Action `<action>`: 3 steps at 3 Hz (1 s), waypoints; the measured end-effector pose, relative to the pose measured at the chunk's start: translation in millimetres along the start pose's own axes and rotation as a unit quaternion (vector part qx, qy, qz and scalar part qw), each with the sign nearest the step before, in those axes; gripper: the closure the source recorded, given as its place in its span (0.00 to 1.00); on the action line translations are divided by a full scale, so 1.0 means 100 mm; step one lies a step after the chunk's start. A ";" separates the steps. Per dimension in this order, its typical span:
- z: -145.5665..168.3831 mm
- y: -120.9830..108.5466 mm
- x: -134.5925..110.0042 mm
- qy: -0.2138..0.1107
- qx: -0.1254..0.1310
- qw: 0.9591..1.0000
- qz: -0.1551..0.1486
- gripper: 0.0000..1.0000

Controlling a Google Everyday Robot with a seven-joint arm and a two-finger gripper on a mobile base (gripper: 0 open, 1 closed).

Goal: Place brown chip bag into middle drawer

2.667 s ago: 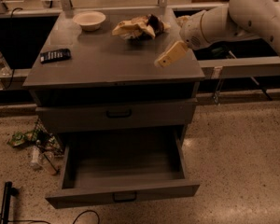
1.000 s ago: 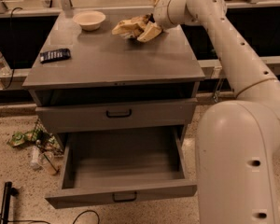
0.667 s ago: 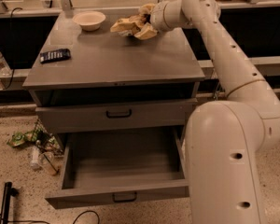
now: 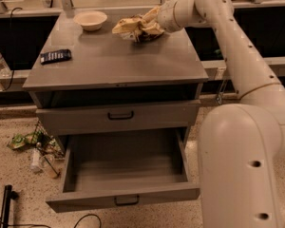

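Observation:
The brown chip bag (image 4: 129,27), crumpled tan-yellow foil with a dark part, lies on the back of the grey cabinet top (image 4: 114,61), right of the white bowl. My gripper (image 4: 151,26) is at the bag's right end, touching it, with the white arm reaching in from the right. The middle drawer (image 4: 128,167) is pulled open at the bottom of the cabinet, and its flat grey floor is bare.
A white bowl (image 4: 90,19) and a black device (image 4: 55,56) sit on the cabinet top. The upper drawer (image 4: 119,115) is closed. Green wrappers and litter (image 4: 31,144) lie on the floor left of the cabinet. My arm's base (image 4: 242,170) fills the right foreground.
My gripper has moved from the cabinet's right front edge back and left onto the bag. The arm's body now looms large at the right. The bag has stayed roughly in place.

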State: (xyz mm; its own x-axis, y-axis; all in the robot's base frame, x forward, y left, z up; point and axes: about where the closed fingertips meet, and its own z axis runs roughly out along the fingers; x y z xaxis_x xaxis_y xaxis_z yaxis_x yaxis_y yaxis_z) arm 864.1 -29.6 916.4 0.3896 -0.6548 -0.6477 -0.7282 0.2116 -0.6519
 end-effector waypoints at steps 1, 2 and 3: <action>-0.24 0.35 -0.25 -0.040 -0.050 0.997 0.052 1.00; -0.96 0.60 -0.53 -0.083 -0.051 0.980 0.173 1.00; -1.35 1.03 -0.69 -0.119 -0.078 0.953 0.266 1.00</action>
State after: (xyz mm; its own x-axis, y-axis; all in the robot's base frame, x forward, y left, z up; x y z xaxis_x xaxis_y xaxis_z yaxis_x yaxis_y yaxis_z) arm 685.6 -60.3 947.1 0.0460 -0.2973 -0.9537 -0.9260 0.3455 -0.1524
